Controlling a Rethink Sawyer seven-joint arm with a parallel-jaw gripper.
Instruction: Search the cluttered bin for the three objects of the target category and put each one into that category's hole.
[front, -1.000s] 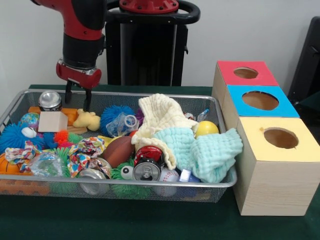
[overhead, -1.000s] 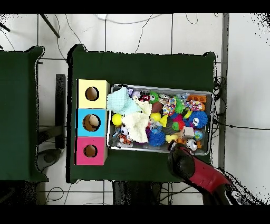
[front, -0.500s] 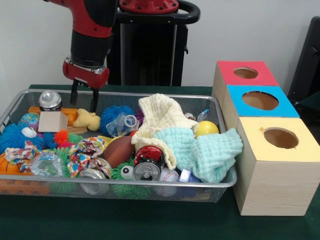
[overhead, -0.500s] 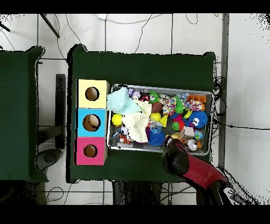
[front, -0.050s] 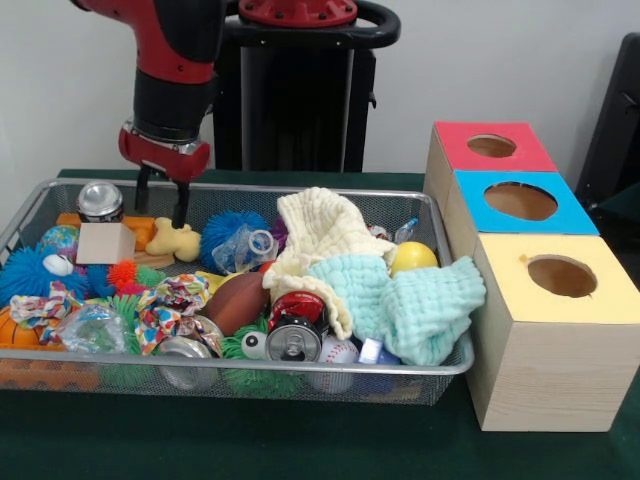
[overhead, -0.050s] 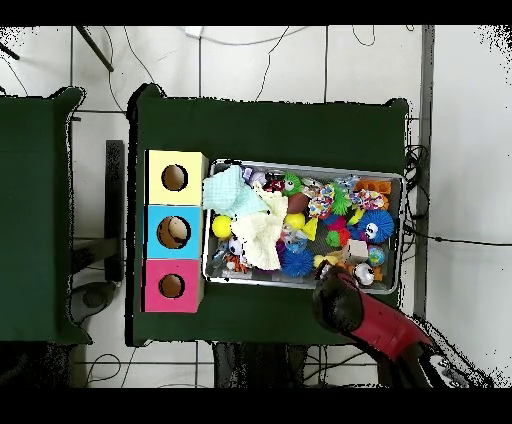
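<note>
My gripper (front, -0.050s: 161, 212) hangs open over the far left part of the wire bin (front, -0.050s: 440, 366), with nothing between its fingers. Its tips are just above a yellow plush duck (front, -0.050s: 175, 238), and a silver can (front, -0.050s: 100, 200) stands to its left. Two more cans, one red (front, -0.050s: 297, 309) and one showing its top (front, -0.050s: 293, 343), lie near the bin's front. Three boxes with holes stand beside the bin: red (front, -0.050s: 492, 146), blue (front, -0.050s: 520, 201) and yellow (front, -0.050s: 561, 276). In the overhead view the red arm (overhead, -0.050s: 340, 301) covers the gripper at the bin's lower edge.
The bin is packed with a wooden block (front, -0.050s: 105, 243), blue fuzzy balls (front, -0.050s: 225, 230), a brown football (front, -0.050s: 237, 300), a yellow ball (front, -0.050s: 412, 257), a cream cloth (front, -0.050s: 315, 232) and a mint cloth (front, -0.050s: 415, 300). The boxes (overhead, -0.050s: 173, 232) stand close against the bin's side.
The gripper swung a little right and up, then came back slightly left and lower. It stayed open and nothing in the bin has moved.
</note>
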